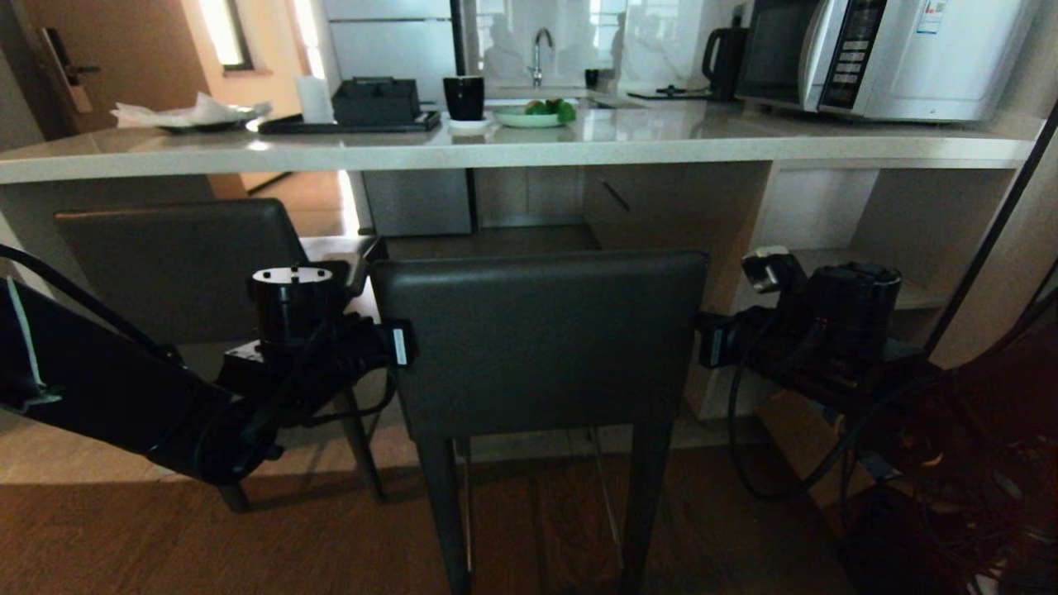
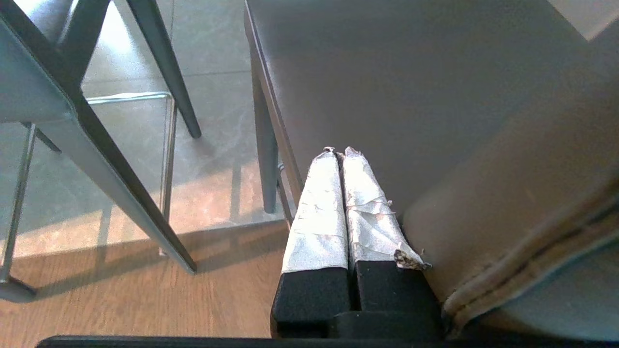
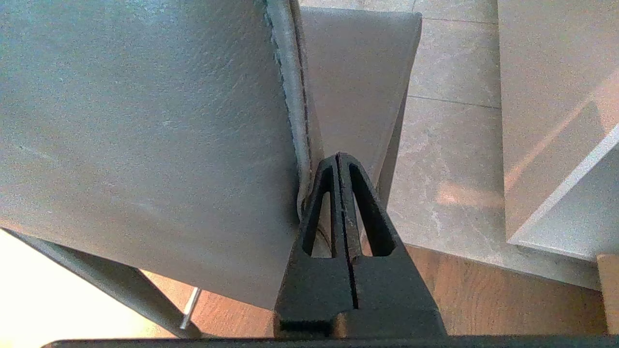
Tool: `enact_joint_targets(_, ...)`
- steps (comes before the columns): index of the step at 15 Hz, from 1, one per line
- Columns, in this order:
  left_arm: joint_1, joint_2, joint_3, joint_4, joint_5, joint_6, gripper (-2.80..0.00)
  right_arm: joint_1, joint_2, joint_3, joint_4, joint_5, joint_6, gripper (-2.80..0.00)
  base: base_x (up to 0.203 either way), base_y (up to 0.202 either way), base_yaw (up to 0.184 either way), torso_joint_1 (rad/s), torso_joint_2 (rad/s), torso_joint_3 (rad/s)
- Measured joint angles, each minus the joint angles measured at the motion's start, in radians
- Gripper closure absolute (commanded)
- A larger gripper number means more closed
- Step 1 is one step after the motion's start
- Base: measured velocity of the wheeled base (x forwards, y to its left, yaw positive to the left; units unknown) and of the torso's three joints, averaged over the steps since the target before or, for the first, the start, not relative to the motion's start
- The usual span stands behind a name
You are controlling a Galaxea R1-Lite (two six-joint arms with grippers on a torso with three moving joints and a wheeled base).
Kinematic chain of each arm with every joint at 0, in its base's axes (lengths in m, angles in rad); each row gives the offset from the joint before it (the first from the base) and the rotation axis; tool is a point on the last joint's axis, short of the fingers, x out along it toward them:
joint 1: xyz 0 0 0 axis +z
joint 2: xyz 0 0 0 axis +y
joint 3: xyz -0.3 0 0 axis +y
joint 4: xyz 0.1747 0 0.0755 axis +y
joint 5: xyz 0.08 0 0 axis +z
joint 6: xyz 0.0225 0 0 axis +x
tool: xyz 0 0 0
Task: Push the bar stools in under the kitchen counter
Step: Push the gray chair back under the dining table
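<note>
The near bar stool [image 1: 541, 339] stands in the middle with its dark padded backrest towards me, short of the kitchen counter [image 1: 496, 150]. A second bar stool [image 1: 178, 264] is further left, its seat closer under the slab. My left gripper [image 1: 402, 345] is shut and rests against the left edge of the near backrest. In the left wrist view its white-taped fingers [image 2: 316, 208] lie along the stool's [image 2: 411, 96] side, empty. My right gripper [image 1: 707, 340] is shut at the right edge. The right wrist view has its tip [image 3: 340, 155] against the backrest's [image 3: 145, 121] seam.
On the counter are a microwave [image 1: 876, 49], a black cup [image 1: 464, 97], a plate of green fruit [image 1: 533, 116] and a tray with a black box [image 1: 376, 103]. Open shelves [image 1: 868, 240] sit under the right end. Cables hang at the right above the wood floor [image 1: 165, 537].
</note>
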State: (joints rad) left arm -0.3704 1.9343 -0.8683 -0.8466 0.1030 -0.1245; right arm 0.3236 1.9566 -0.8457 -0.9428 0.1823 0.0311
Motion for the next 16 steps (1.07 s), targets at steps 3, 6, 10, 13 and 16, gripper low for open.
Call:
enact_joint_targets(3,0.005,0.01,0.003,-0.006,0.002,0.002,0.0,0.0,0.001,0.003,-0.003,-0.001,0.0,0.0,0.0,0.0,0.0,0.0,0.0,0.0)
enact_joint_targets(6,0.006,0.013,0.003,-0.005,0.003,0.007,0.0,0.0,0.002,0.004,-0.001,-0.003,0.0,0.0,0.0,0.0,0.0,0.0,0.0,0.0)
enact_joint_targets(10,0.006,0.014,0.0,-0.003,0.005,0.008,0.0,0.001,0.002,0.004,-0.001,-0.003,-0.002,0.0,0.172,0.0,0.003,-0.002,0.0,0.008)
enact_joint_targets(13,0.002,0.014,0.002,0.0,0.005,0.009,0.0,0.001,0.002,0.006,0.0,-0.004,-0.002,0.0,0.189,0.0,0.001,0.001,0.0,0.003)
enact_joint_targets(16,0.0,0.014,-0.002,0.002,0.005,0.009,0.0,0.001,0.003,0.006,0.0,-0.005,-0.002,0.0,0.19,0.0,0.002,0.003,0.0,0.002)
